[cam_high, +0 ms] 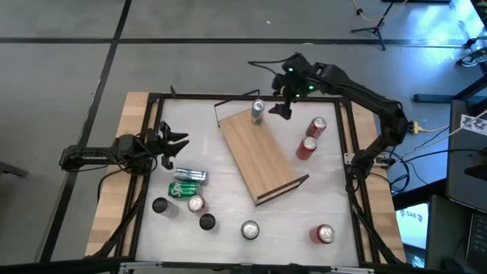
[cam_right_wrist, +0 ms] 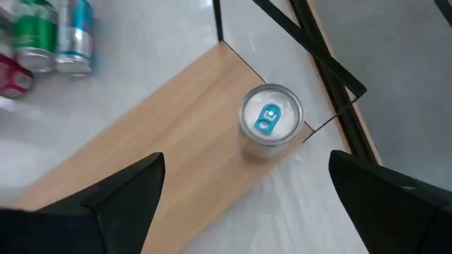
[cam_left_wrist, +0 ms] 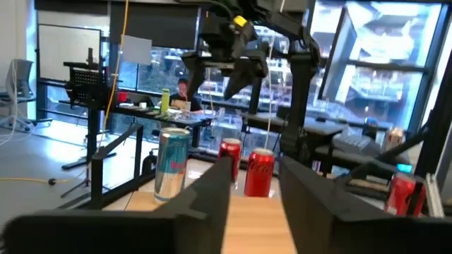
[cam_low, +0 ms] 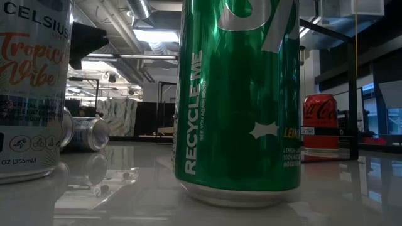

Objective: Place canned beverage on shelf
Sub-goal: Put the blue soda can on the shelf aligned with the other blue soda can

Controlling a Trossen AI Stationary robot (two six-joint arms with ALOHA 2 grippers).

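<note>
The right arm reaches in from the table's right edge and bends over the far side, its right gripper [cam_high: 283, 97] hanging just beyond the far end of the shelf [cam_high: 259, 156] with fingers [cam_right_wrist: 120, 190] spread wide and holding nothing. In the right wrist view the silver can with a blue tab [cam_right_wrist: 270, 124] stands upright on the light-wood board near the corner with the thin black wire frame, between and below the open fingers but apart from them. The left arm lies along the table's left edge, its left gripper [cam_high: 173, 144] pointing inward over the white surface; its fingers [cam_left_wrist: 212, 190] show a narrow gap and grip nothing. The white table [cam_high: 335, 194], edged by a black frame, sits on a grey floor; an office with desks and large windows shows beyond, and someone seems to be seated at a far desk, though that part is dim. The shelf lies diagonally, dark rim toward the near right. Two red cola cans [cam_high: 310, 138] stand right of it, a green can and a teal can [cam_high: 186, 182] lie on their sides near the left gripper, and more cans stand along the near edge.
</note>
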